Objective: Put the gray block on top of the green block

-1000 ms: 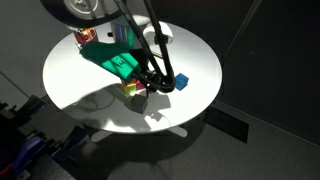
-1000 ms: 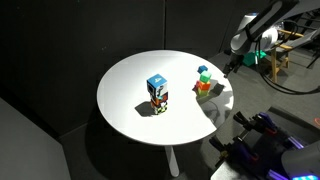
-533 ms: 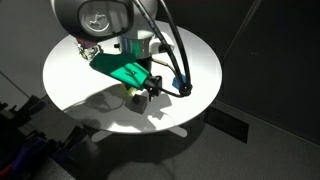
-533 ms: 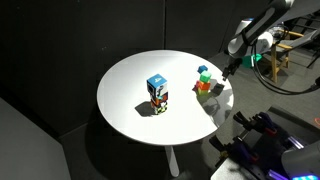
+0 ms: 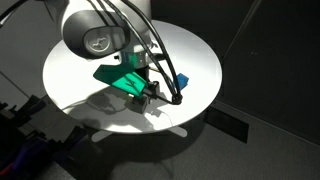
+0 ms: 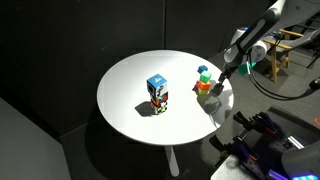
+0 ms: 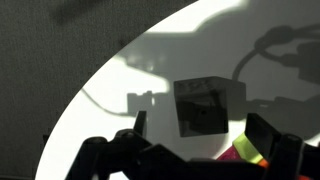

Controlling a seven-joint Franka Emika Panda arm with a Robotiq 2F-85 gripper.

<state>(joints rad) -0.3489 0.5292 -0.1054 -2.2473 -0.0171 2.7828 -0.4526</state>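
Observation:
The green block [image 6: 203, 72] sits on top of a small cluster with an orange cube [image 6: 204, 87] near the table's edge. My gripper [image 6: 221, 74] hovers just beside that cluster, open and empty. In the wrist view the open fingers [image 7: 198, 122] frame a dark, grey-looking cube [image 7: 208, 105] farther out on the table. I cannot tell whether this is the gray block. Yellow-green and magenta cubes [image 7: 245, 152] lie by the right finger. In an exterior view the arm hides the cluster, and the gripper [image 5: 152, 93] is low over the table.
A blue cube [image 6: 157, 83] stands on a darker block near the middle of the round white table [image 6: 125, 85]. Another shows beside the arm in an exterior view [image 5: 182, 80]. The table edge is close to the cluster. Equipment and cables stand beyond the table.
The arm has swung lower and over the cluster, hiding the yellow and magenta cubes in an exterior view. The gripper has come closer to the cluster. No block has moved.

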